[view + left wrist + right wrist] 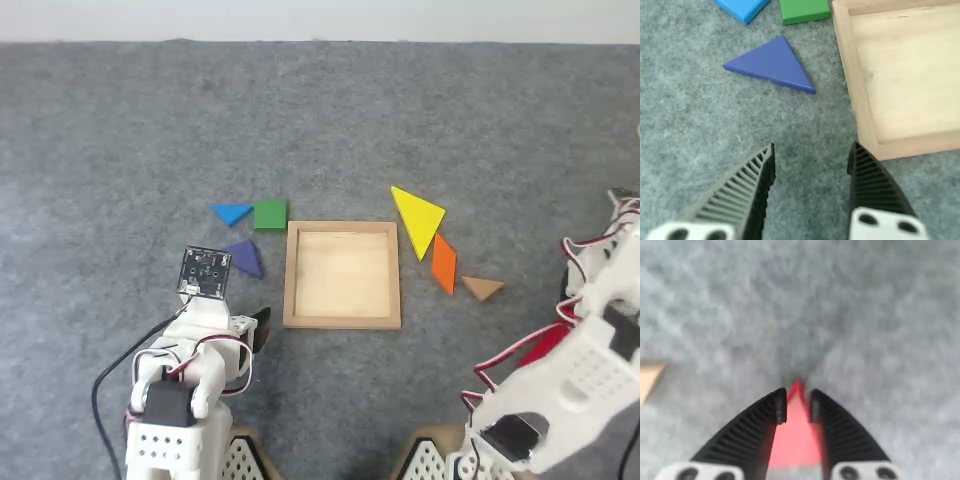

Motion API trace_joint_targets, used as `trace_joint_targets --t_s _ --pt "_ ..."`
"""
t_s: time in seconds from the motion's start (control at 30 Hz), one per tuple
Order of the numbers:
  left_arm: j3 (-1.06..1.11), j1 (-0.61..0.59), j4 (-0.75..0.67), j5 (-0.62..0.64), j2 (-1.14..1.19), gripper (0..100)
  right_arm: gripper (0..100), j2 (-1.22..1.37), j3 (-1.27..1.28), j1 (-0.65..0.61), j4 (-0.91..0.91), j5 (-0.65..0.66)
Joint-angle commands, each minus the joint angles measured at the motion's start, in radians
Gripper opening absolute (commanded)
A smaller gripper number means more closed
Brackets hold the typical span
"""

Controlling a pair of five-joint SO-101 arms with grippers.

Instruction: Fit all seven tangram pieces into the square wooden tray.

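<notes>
**Red triangle not yet gripped at right; six pieces lie around the tray**

From my remote station I see the right jaws opening around the red triangle (795, 440), its point poking out just past their tips. They are over the grey bench (120, 130), well apart from the square wooden tray (342, 322). I cannot tell whether the piece touches the bench.

The left jaws stand released, low beside the tray's near left corner. The dark blue triangle (771, 64) lies flat ahead of them, clear of both jaws and near the tray's left wall. Beyond it, the green square (269, 214) and the light blue triangle (232, 213) sit just beside each other off the tray's far left corner.

On the tray's right, the yellow triangle (417, 218) lies by the far corner. The orange parallelogram (444, 262) sits just beside it, with the tan triangle (482, 288) near.
</notes>
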Motion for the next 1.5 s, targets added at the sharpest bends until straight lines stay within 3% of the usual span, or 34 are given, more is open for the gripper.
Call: trace_joint_targets --t_s 0.0,0.17,0.3,0.53,0.67,0.93,1.13,1.47 --pt "-0.007 -0.006 0.005 -0.006 -0.020 24 17.1 -0.278 0.183 0.007 -0.015 0.048" --pt "-0.007 -0.006 0.005 -0.006 -0.020 24 21.7 -0.576 0.588 -0.008 -0.197 0.106" --pt "-0.007 -0.006 0.005 -0.006 -0.020 24 22.8 -0.622 0.743 -0.028 -0.323 0.063" --pt "-0.007 -0.006 0.005 -0.006 -0.020 24 22.7 -0.464 0.724 -0.019 -0.386 -0.078" --pt "-0.007 -0.006 0.005 -0.006 -0.020 24 22.7 -0.401 0.672 0.064 -0.394 -0.143" --pt "-0.007 -0.006 0.005 -0.006 -0.020 24 21.7 -0.389 0.677 0.096 -0.366 -0.089" --pt "-0.007 -0.006 0.005 -0.006 -0.020 24 0.0 -0.389 0.677 0.094 -0.364 -0.091" --pt "-0.007 -0.006 0.005 -0.006 -0.020 24 0.8 -0.446 0.468 0.077 -0.183 -0.094"
